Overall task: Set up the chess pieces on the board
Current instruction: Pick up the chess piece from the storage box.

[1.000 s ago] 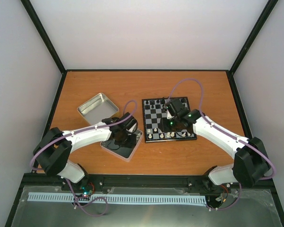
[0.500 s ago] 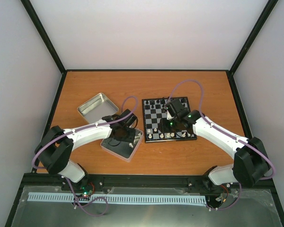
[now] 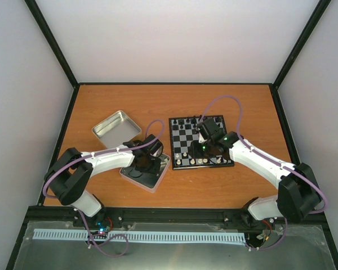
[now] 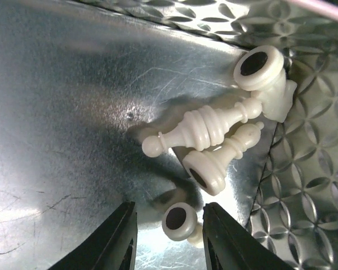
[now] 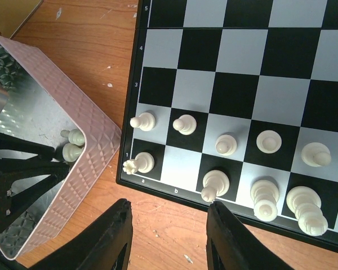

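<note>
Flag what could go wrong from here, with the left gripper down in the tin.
The pawn lies on its side between the open jaws of the left gripper, nearer one finger, on the slick tin floor; closing may skid it away. The right gripper hangs open close to a standing white piece, which it could topple.

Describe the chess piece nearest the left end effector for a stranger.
Find the metal tin left of the board. Several white pieces lie in one corner; this one lies apart from the others, between the fingers of the left end effector.
</note>
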